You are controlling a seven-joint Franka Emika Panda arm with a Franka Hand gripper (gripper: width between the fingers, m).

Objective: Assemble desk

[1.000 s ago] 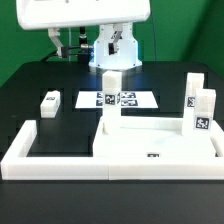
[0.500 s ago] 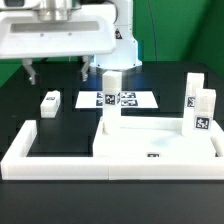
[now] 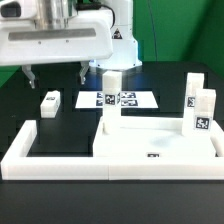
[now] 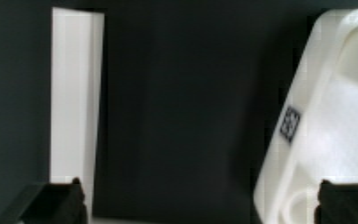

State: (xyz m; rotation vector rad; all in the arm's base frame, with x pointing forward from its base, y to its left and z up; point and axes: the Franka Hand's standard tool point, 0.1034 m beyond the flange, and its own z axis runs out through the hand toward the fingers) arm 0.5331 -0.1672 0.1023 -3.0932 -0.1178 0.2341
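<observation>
We hold the pincer [image 3: 54, 72] high over the table [image 3: 70, 125], at about ten o'clock from the tabletop [image 3: 160, 145], its two dark fingers [image 3: 30, 72] spread apart and nothing between them. In the wrist view the fingertips [image 4: 62, 198] stand wide, with only dark table between them and a rounded white edge to one side.

The tabletop lies flat inside the border frame [image 3: 20, 150], pushed toward its four o'clock corner. One leg [image 3: 111, 98] stands upright at the tabletop's eleven o'clock corner, and two more [image 3: 200, 110] stand at its two o'clock and four o'clock corners; whether any is screwed in we cannot tell. A fourth leg [image 3: 49, 101] lies loose on the table, well apart, at nine o'clock from the marker board [image 3: 118, 99].

We judge the step in hand to be fetching that loose leg. Next we must lower over it, centre the fingers on its narrow sides, and close squarely.
</observation>
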